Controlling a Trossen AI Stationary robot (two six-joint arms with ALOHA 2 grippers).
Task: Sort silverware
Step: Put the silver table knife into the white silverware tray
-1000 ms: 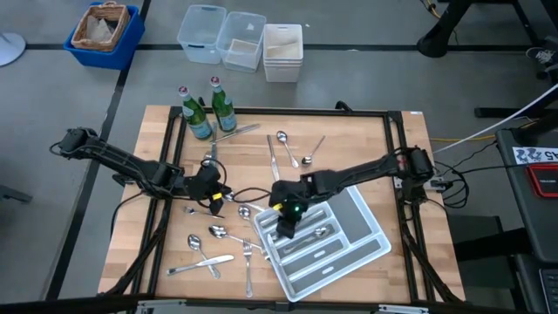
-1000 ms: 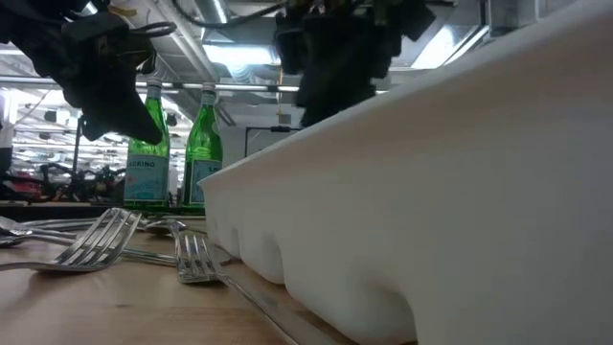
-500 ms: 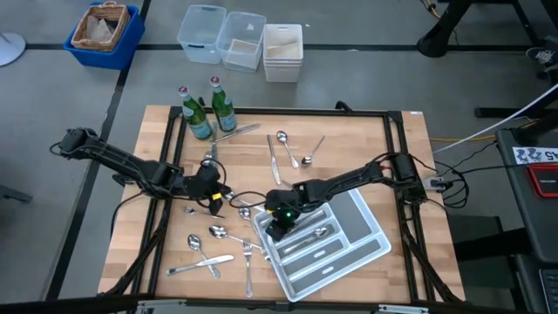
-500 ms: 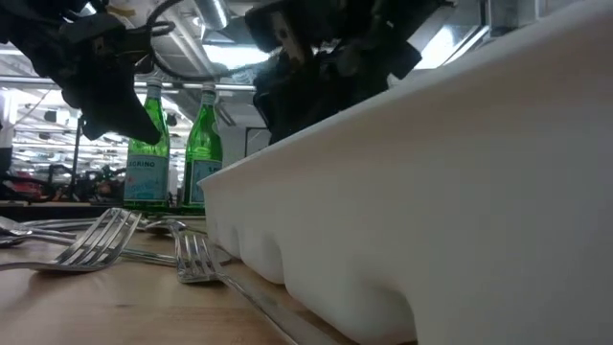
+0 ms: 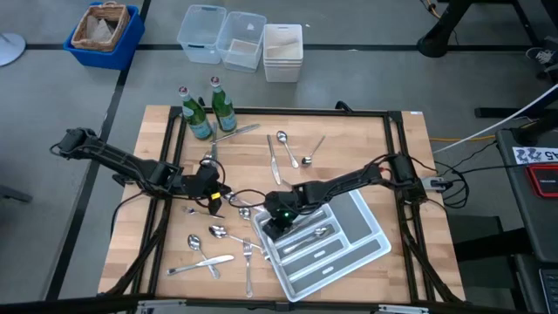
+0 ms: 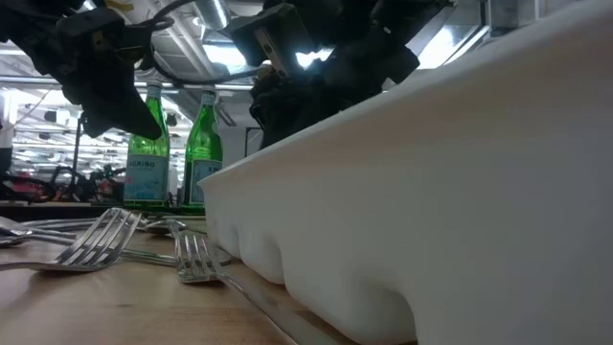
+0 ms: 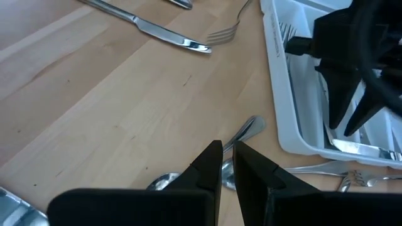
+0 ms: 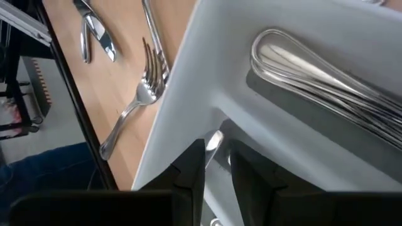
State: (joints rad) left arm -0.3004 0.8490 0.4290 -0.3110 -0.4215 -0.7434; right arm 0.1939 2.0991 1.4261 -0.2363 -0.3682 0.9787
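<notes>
Silverware [image 5: 212, 232]: you're partway. Few pieces in white tray [image 5: 370, 228] by worktop's near right corner; most loose toward centre, near edge, far side.
Right gripper [image 5: 277, 218] over tray's left end, jaws part-open around slim piece.
Left gripper [image 5: 214, 193] left of centre, jaws near-closed, empty.

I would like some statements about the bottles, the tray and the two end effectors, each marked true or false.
1. Two green bottles stand at the table's far edge. True.
2. The white divided tray holds no silverware. False: pieces already lie in its compartments.
3. The right end effector is at the tray's end nearest the left arm. True.
4. The left end effector grips a fork. False: its fingers are nearly shut above a spoon on the wood, holding nothing visible.
5. Loose silverware remains on the table. True.
</notes>
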